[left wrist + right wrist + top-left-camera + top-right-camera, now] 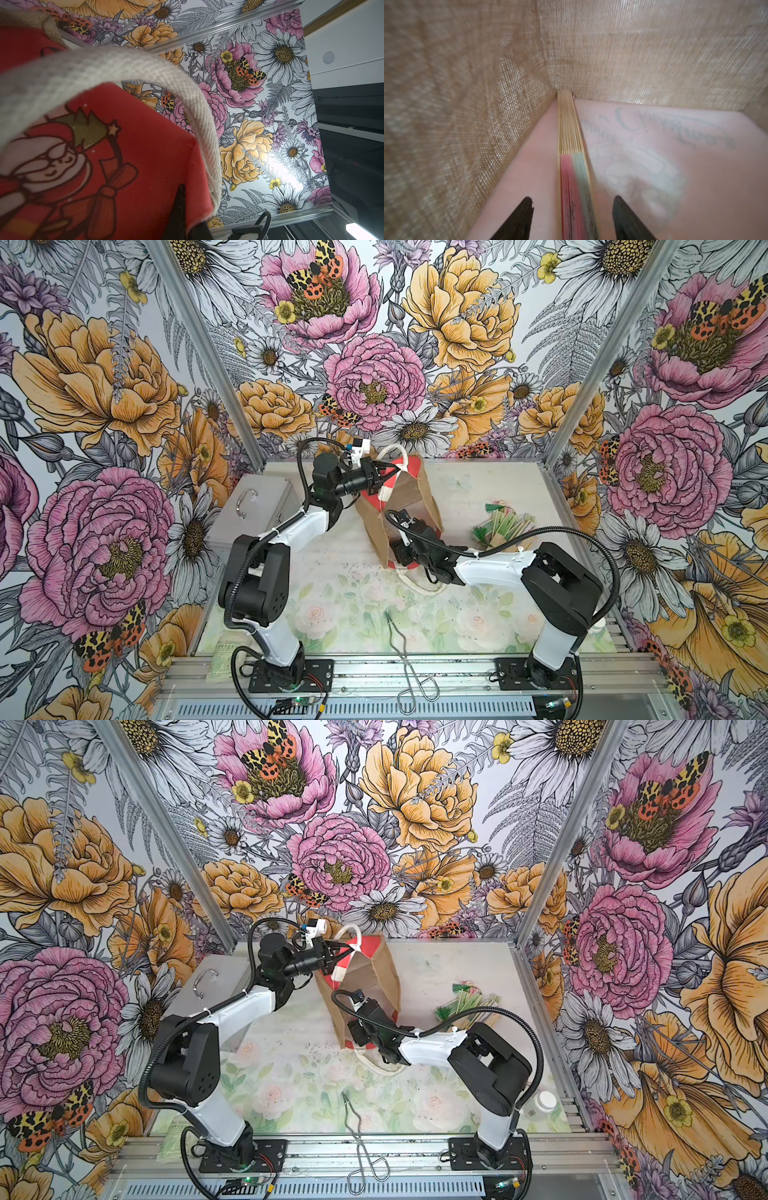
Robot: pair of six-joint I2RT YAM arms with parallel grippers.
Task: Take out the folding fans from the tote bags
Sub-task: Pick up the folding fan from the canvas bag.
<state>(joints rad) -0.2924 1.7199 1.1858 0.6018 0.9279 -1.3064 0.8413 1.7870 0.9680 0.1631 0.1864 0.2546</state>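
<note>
In a top view the tote bag [409,497] lay tipped on the table [332,614], its mouth toward the right arm [490,566]. The left gripper [384,472] was clamped on its upper rim.

Left wrist: the white handle [145,68] draped over the red panel.

Right wrist: the right gripper [572,197] stood wide astride a folding fan [569,124]. Its long axis ran dead ahead into the bag's corner, with jute walls meeting at its far tip.

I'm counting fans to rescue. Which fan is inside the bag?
The pink-and-green fan, lying in a corner inside the tote bag, between the open fingers of the right gripper. The other fans sit piled on the table outside.
</note>
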